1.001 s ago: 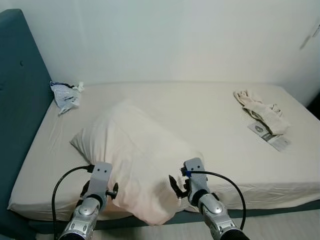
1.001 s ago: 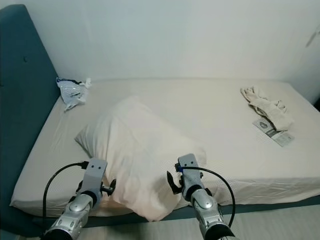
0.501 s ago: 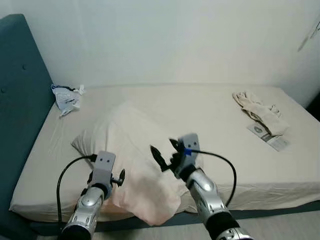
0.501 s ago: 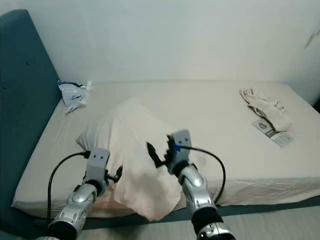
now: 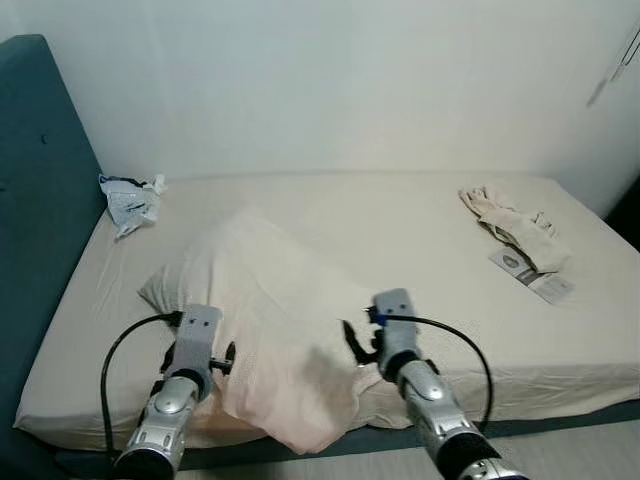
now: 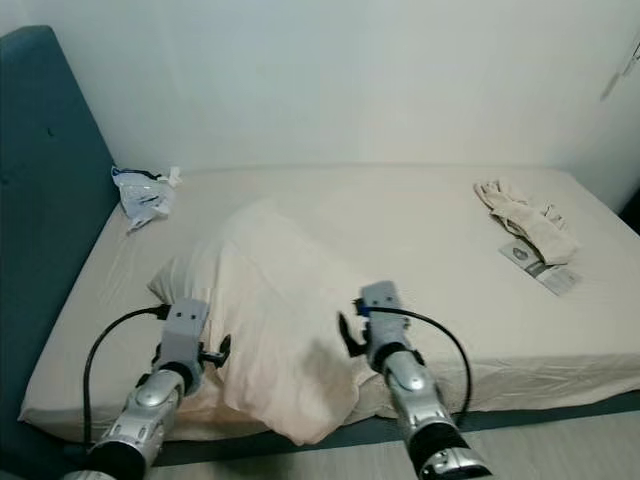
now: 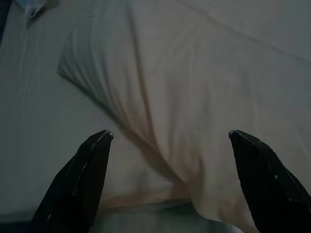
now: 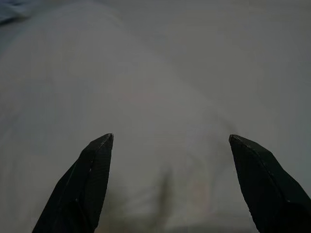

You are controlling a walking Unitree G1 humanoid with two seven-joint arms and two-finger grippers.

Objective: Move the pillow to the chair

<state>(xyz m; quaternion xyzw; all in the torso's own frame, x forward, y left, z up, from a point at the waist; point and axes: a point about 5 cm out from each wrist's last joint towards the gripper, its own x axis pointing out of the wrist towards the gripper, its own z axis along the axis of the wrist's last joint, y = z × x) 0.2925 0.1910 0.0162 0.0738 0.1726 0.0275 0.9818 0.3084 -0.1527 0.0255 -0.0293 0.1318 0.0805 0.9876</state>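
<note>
The pillow (image 5: 275, 330) overhangs the bed (image 5: 420, 230) front edge — soft, light, floppy — so left gripper (image 7: 170, 138) and right gripper (image 8: 170, 141), fingers spread, should squeeze its sides.

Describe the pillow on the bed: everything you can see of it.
The pillow is a large, soft cushion in a pale cream fabric case, wrinkled and slumped. It lies diagonally on the beige sheet of the bed, one corner hanging over the near edge. The left pincer and right pincer, both open, flank its near end.
</note>
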